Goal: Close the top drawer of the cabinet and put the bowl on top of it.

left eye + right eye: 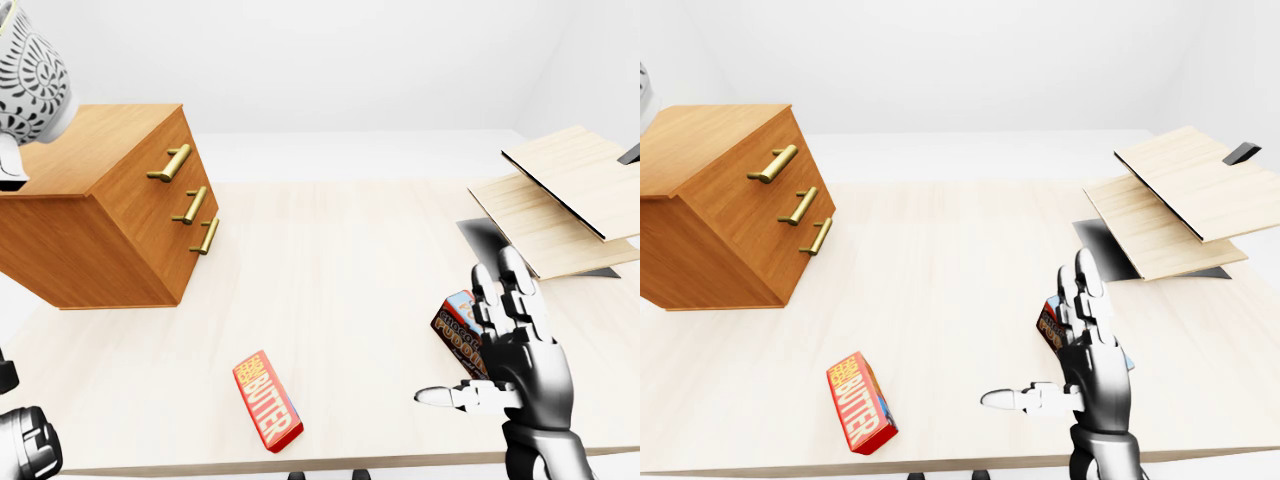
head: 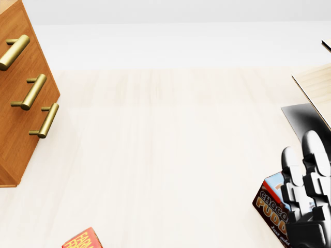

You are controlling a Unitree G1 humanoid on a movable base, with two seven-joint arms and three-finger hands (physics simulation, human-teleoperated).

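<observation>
The wooden cabinet point(image 1: 110, 215) stands at the left of the table, its three brass-handled drawers all flush; the top handle point(image 1: 170, 162) sits near the cabinet's top edge. A white bowl with a black pattern point(image 1: 28, 80) hangs at the top left edge of the left-eye view, above the cabinet's left end. A pale bit under it point(image 1: 8, 165) may be a finger, and what holds the bowl is cut off. My right hand point(image 1: 478, 345) is open with fingers upright and thumb pointing left, low on the right, in front of a pudding box.
A chocolate pudding box point(image 1: 455, 325) lies partly behind my right hand. A red butter box point(image 1: 267, 400) lies near the table's bottom edge. Two light wooden boards point(image 1: 560, 200) lean at the right. A dark metal part of my left arm point(image 1: 25, 455) shows at bottom left.
</observation>
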